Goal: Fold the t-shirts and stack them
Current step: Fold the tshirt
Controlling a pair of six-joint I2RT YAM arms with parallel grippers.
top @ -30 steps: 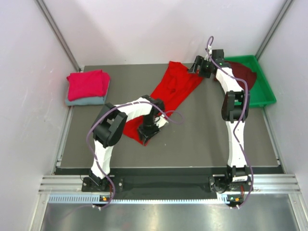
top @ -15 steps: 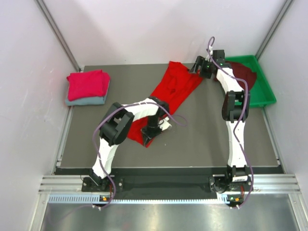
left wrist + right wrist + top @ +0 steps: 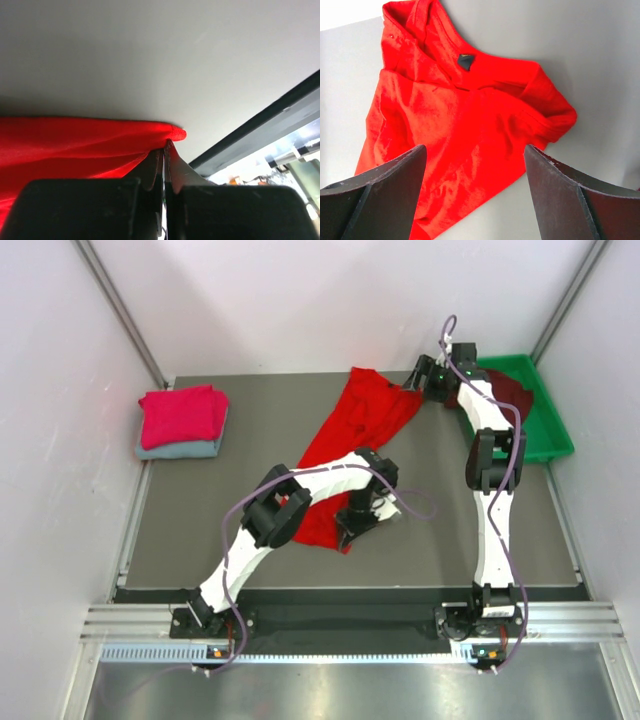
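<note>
Far left on the table [image 3: 170,520], a crimson-pink shirt [image 3: 182,412] is seen folded on top of a grey-blue shirt [image 3: 180,450], a stack already begun. Near the middle, the near hem of the bright red shirt [image 3: 360,420] is pinched by the left gripper [image 3: 347,537], its jaws pressed together on the cloth. Since a second ago that hem has been drawn to the right, and the lower part of the shirt has been dragged with it. This is judged to be straightening ahead of a fold. At the shirt's far right corner, the right gripper [image 3: 417,375] is held above the sleeve with its fingers spread and nothing gripped. Far right, a dark maroon shirt [image 3: 510,392] is left waiting in the green tray [image 3: 555,445].
</note>
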